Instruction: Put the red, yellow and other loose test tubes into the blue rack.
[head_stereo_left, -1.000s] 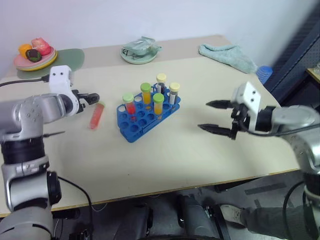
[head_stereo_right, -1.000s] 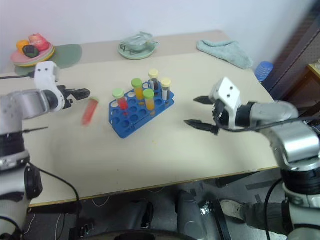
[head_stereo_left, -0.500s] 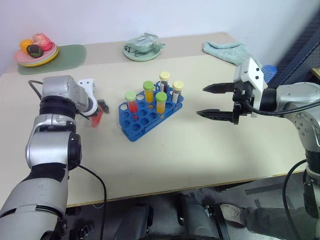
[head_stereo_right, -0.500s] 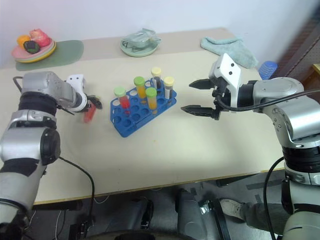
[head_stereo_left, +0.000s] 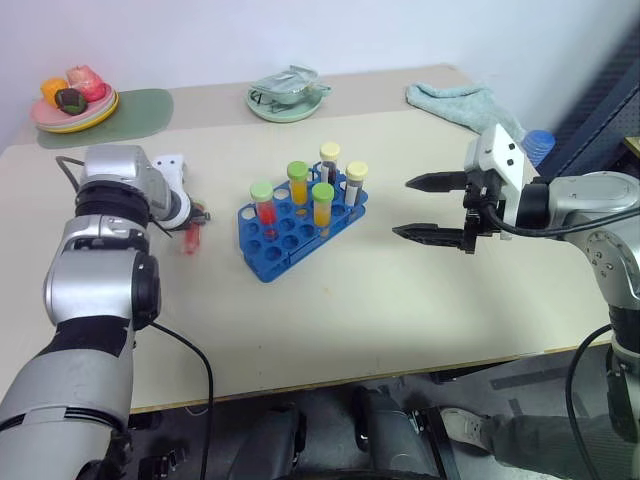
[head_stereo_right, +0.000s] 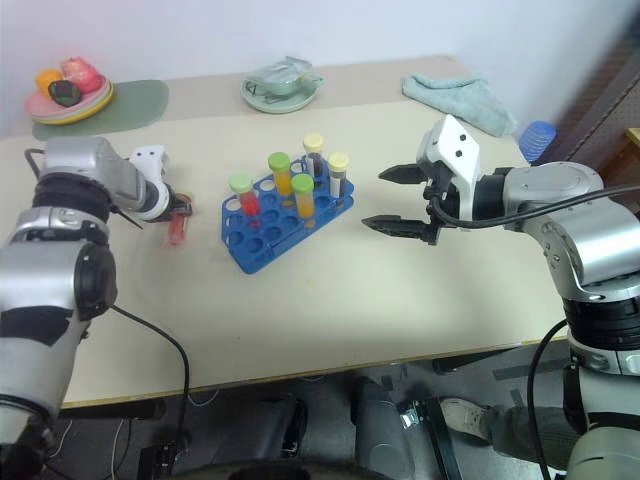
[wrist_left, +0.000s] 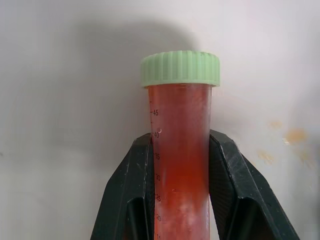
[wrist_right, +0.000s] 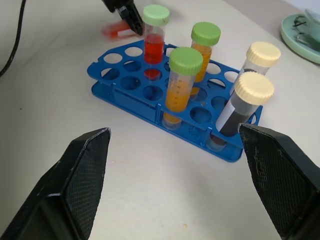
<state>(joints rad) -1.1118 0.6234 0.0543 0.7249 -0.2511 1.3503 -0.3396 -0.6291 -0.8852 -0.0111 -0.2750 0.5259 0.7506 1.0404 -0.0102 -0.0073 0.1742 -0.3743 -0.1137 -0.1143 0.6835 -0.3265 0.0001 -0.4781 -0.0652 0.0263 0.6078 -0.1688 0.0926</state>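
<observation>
A clear tube of red liquid with a green cap (wrist_left: 180, 165) sits between the two black fingers of my left gripper (wrist_left: 180, 145), which is shut on it. The same tube (head_stereo_left: 190, 239) is low at the table, left of the blue rack (head_stereo_left: 275, 246); I cannot tell whether it rests on the surface. The rack (wrist_right: 131, 85) holds several upright tubes: one red, two yellow-orange with green caps, two dark with pale caps. My right gripper (head_stereo_left: 425, 208) hovers open to the right of the rack with nothing between its fingers (wrist_right: 80, 185).
A plate of food (head_stereo_left: 72, 108) on a green mat (head_stereo_left: 145, 108) stands at the back left. A pale green dish (head_stereo_left: 287, 100) is at the back middle, a teal cloth (head_stereo_left: 455, 102) at the back right. A blue object (head_stereo_left: 536, 145) lies past the right edge.
My left gripper has gone from open beside the red tube to shut on it, and it has sunk a little. The right gripper has stayed open in place.
</observation>
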